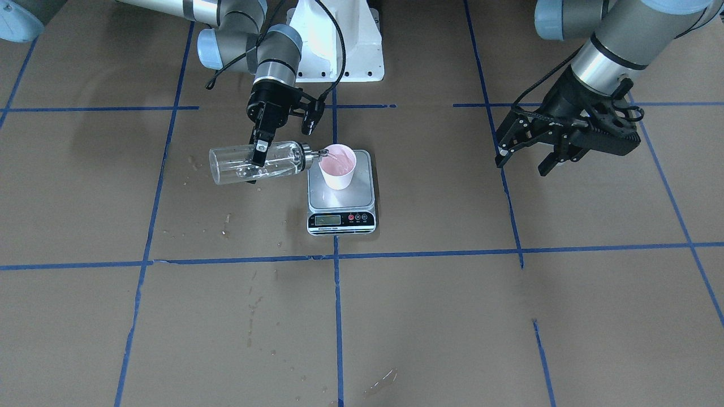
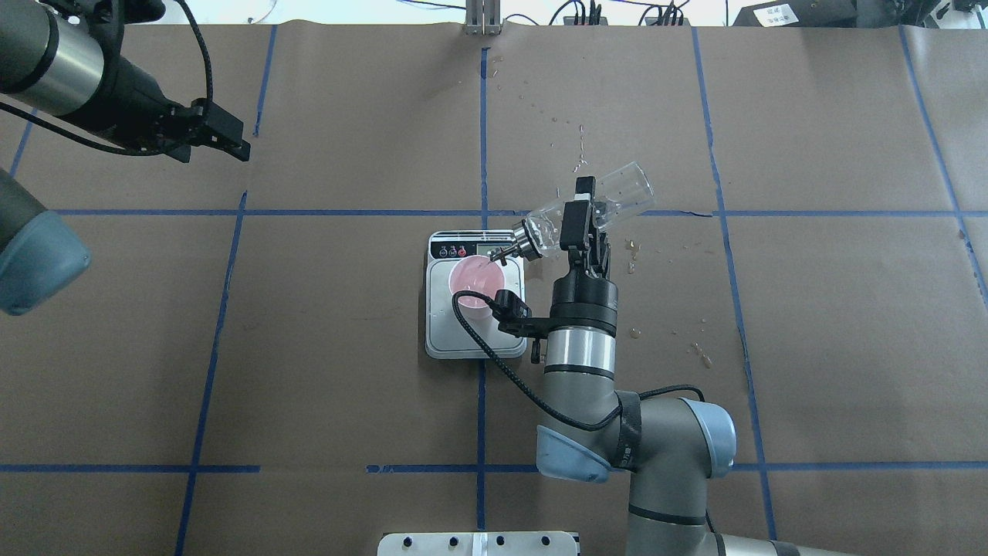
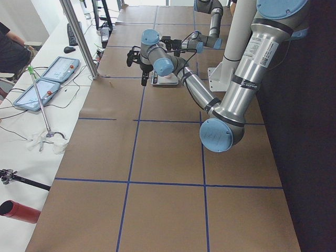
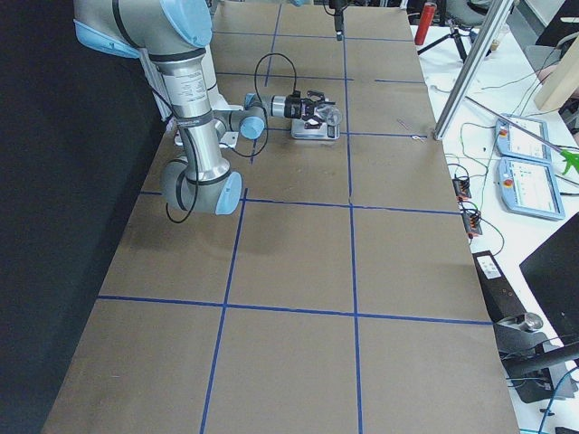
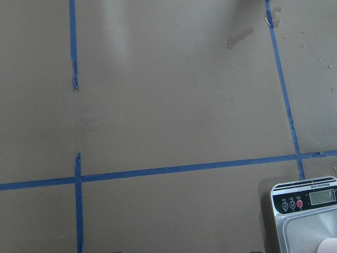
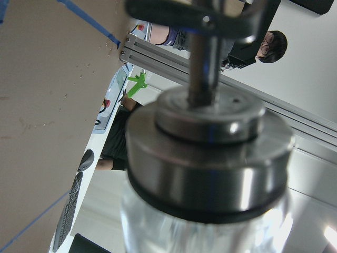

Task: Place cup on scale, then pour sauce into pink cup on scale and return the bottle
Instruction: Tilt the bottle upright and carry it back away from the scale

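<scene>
The pink cup (image 1: 338, 165) stands upright on the steel platform of the scale (image 1: 341, 217); both also show in the overhead view, the cup (image 2: 477, 283) on the scale (image 2: 440, 340). My right gripper (image 1: 259, 154) is shut on the clear glass bottle (image 1: 257, 162), tipped on its side. The silver pourer cap (image 1: 310, 155) is at the cup's rim, and a thin clear stream of sauce runs into the cup. The cap fills the right wrist view (image 6: 210, 153). My left gripper (image 1: 526, 157) is open and empty, raised well to the scale's side.
Brown paper with blue tape lines (image 1: 337, 316) covers the table. Wet drops and stains lie near the bottle (image 1: 226, 223) and beyond the scale (image 2: 579, 150). The left wrist view shows a corner of the scale (image 5: 308, 197). Operators' desks with tablets (image 3: 52, 79) run along the far side.
</scene>
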{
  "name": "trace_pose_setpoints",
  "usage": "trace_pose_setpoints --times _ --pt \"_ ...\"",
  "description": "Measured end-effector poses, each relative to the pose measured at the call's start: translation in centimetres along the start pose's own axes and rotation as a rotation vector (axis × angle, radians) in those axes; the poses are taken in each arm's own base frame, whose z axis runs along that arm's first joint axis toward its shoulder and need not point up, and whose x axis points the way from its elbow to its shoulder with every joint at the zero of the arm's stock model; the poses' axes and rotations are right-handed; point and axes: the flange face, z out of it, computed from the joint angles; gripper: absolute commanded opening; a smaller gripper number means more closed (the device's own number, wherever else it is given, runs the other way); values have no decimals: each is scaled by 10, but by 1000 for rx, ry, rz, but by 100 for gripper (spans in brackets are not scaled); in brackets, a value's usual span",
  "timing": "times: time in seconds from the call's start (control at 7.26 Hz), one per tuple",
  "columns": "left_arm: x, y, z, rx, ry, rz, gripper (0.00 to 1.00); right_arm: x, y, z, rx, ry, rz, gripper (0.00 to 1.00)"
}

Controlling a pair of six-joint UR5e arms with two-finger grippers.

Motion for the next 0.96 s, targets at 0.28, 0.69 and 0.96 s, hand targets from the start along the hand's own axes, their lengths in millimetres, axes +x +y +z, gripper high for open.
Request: trace_pose_setpoints --times 0.28,0.69,0.96 --pt "0 0 0 -1 0 0 85 -2 14 -1 16 -5 153 0" --pt "1 0 0 0 2 0 85 -8 19 -2 39 -53 474 0" --pt "2 0 -1 1 2 0 85 -8 15 -4 46 -128 783 0"
